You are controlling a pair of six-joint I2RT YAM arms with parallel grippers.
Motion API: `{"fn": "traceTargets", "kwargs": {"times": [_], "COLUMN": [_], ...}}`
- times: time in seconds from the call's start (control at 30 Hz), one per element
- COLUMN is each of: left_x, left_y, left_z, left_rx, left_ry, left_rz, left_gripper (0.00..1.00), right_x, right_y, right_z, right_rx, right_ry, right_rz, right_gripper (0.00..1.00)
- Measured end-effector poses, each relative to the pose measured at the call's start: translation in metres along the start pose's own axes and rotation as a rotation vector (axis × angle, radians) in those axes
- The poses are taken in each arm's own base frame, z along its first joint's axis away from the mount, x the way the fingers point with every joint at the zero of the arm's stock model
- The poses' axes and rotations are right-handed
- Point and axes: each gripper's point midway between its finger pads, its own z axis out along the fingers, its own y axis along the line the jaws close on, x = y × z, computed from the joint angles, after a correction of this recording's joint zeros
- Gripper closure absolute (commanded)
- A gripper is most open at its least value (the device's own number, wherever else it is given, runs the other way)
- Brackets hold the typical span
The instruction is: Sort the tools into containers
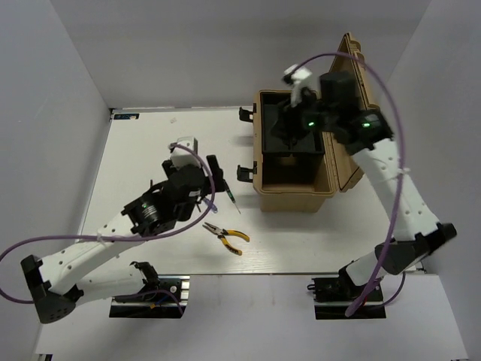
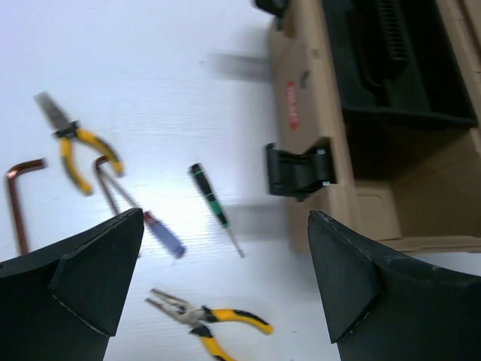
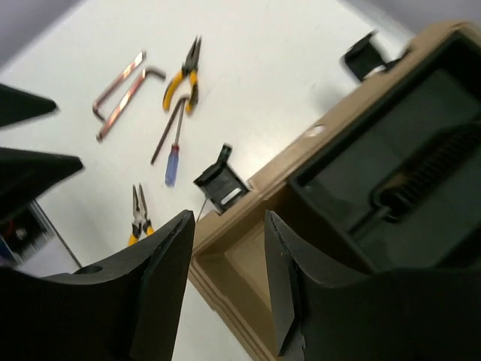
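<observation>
My left gripper is open and empty above the white table, over the scattered tools; it shows in the top view left of the toolbox. Below it lie a green/black screwdriver, a blue/red screwdriver, two yellow-handled pliers and three L-shaped hex keys. My right gripper is open and empty above the open tan toolbox, over its black inner tray. In the top view one pair of pliers shows in front of my left arm.
The toolbox stands right of centre with its lid swung open to the right and black latches on its left wall. White walls enclose the table. A purple cable loops from each arm.
</observation>
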Motion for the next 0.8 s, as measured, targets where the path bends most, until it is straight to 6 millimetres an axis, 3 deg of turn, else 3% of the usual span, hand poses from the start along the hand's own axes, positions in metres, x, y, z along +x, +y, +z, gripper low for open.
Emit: {"fn": "traceTargets", "kwargs": {"times": [0.13, 0.23, 0.27, 0.3, 0.37, 0.4, 0.5, 0.53, 0.57, 0.6, 0.67, 0.7, 0.73, 0.8], "left_x": [0.010, 0.013, 0.017, 0.019, 0.028, 0.033, 0.039, 0.040, 0.039, 0.038, 0.037, 0.036, 0.036, 0.036], "left_y": [0.038, 0.059, 0.067, 0.072, 0.085, 0.091, 0.104, 0.108, 0.112, 0.115, 0.122, 0.125, 0.127, 0.129], "left_z": [-0.015, -0.024, -0.026, -0.028, -0.032, -0.034, -0.043, -0.046, -0.050, -0.054, -0.062, -0.065, -0.068, -0.071], "left_rx": [-0.088, -0.156, -0.183, -0.203, -0.245, -0.264, -0.289, -0.292, -0.286, -0.281, -0.265, -0.259, -0.252, -0.243], "left_ry": [-0.014, -0.023, -0.021, -0.019, -0.004, 0.006, 0.017, 0.014, 0.007, 0.001, -0.013, -0.020, -0.027, -0.031], "left_rz": [-0.016, -0.050, -0.060, -0.066, -0.067, -0.064, -0.082, -0.092, -0.105, -0.113, -0.131, -0.139, -0.148, -0.151], "left_gripper": [0.00, 0.00, 0.00, 0.00, 0.00, 0.12, 0.51, 0.74, 0.81, 0.84, 0.83, 0.77, 0.57, 0.38], "right_x": [0.046, 0.084, 0.097, 0.110, 0.141, 0.155, 0.188, 0.198, 0.205, 0.213, 0.223, 0.228, 0.233, 0.245], "right_y": [0.037, 0.067, 0.078, 0.088, 0.106, 0.112, 0.111, 0.108, 0.105, 0.103, 0.101, 0.101, 0.102, 0.105], "right_z": [0.063, 0.104, 0.116, 0.124, 0.137, 0.140, 0.144, 0.145, 0.147, 0.149, 0.157, 0.163, 0.169, 0.178], "right_rx": [-0.010, 0.019, 0.021, 0.014, -0.007, -0.019, -0.018, -0.009, -0.003, 0.005, 0.018, 0.020, 0.020, 0.014], "right_ry": [0.174, 0.294, 0.327, 0.357, 0.426, 0.454, 0.520, 0.540, 0.554, 0.568, 0.589, 0.595, 0.604, 0.627], "right_rz": [-0.122, -0.245, -0.281, -0.303, -0.337, -0.346, -0.351, -0.349, -0.352, -0.349, -0.345, -0.344, -0.346, -0.350], "right_gripper": [0.51, 0.43, 0.30, 0.10, 0.10, 0.10, 0.34, 0.67, 0.82, 0.90, 0.94, 0.94, 0.92, 0.86]}}
